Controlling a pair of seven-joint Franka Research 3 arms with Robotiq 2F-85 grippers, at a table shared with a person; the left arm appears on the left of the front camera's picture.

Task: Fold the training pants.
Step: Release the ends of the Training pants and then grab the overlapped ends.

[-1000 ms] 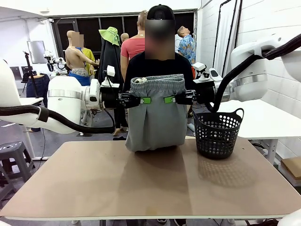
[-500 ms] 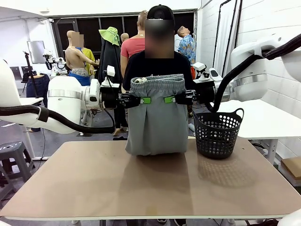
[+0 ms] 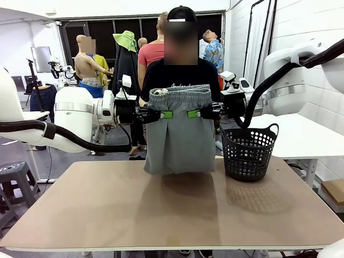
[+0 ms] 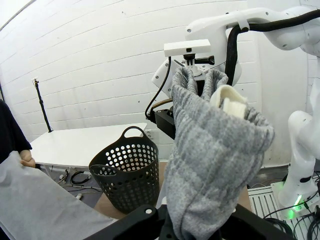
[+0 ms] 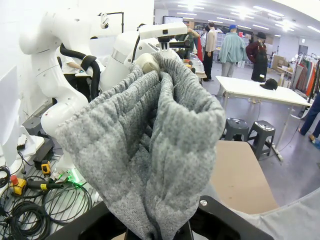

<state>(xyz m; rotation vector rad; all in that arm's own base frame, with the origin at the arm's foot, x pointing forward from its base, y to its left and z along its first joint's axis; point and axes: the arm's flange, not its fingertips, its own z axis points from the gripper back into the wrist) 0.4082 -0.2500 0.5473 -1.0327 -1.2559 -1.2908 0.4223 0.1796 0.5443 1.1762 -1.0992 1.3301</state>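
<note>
Soft grey jersey training pants (image 3: 180,137), gathered waistband (image 3: 179,91) clamped by left gripper (image 3: 165,114) and right gripper (image 3: 192,113), beside round black mesh basket (image 3: 248,153)

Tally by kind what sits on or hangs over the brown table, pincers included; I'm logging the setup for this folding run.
Grey training pants: 1
Black mesh basket: 1
Pincers: 2, the left pincer and the right pincer, each shut on the training pants
Total: 4
</note>
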